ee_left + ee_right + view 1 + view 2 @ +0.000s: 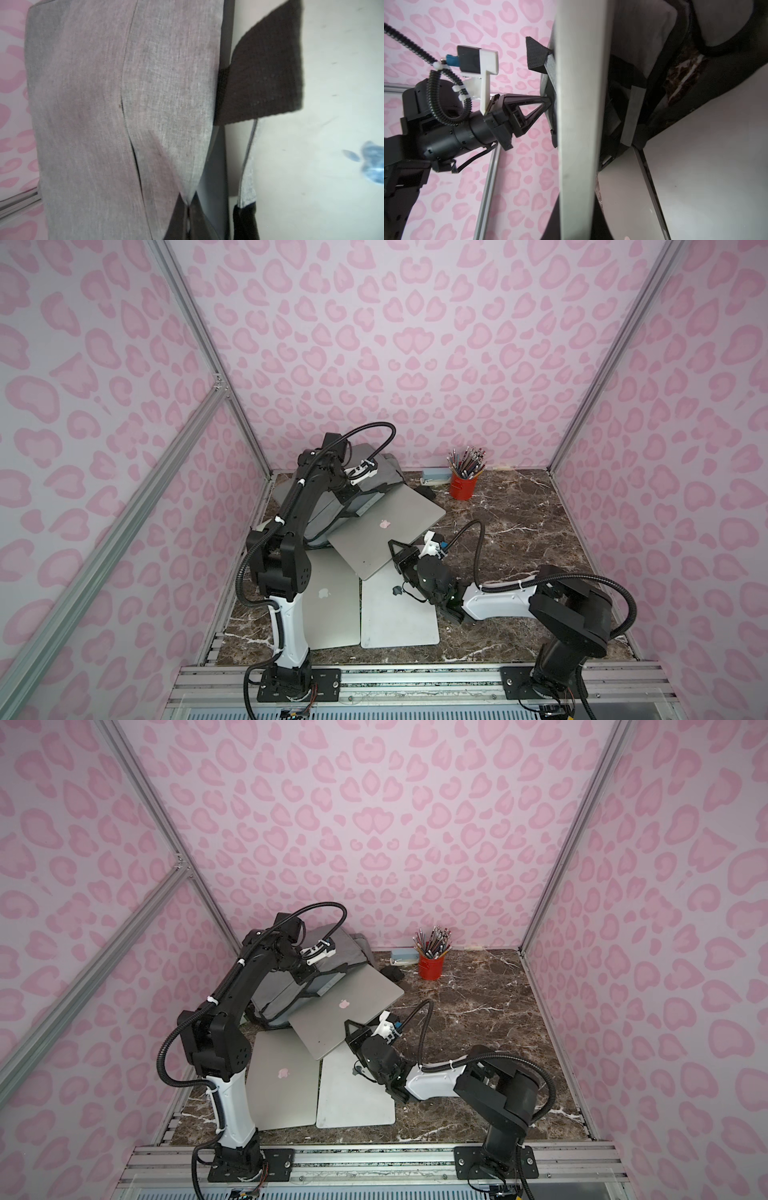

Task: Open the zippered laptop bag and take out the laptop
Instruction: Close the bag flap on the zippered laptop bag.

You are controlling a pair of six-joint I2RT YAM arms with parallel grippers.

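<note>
- Pink leopard-print walls enclose the dark marble counter [519,531]. The grey laptop bag [386,472] lies at its far left corner.
- The silver laptop [386,533] lies almost wholly outside the bag, just beside its mouth. I cannot tell whether its far long edge is clear of the fabric. Its near corner overlaps a second laptop [332,605] and a third laptop [399,618], both flat on the counter.
- Long axis: it runs from near-left to far-right, along the bag's mouth. I judge the exit path runs across it, toward the right arm.
- Right gripper [394,549]: clamped narrowly on the laptop's near long edge, opposite the bag. This is the nearer arm for the pull.
- Left gripper [549,99]: pinched tight on the bag's fabric, beyond the laptop, anchoring the bag.
</note>
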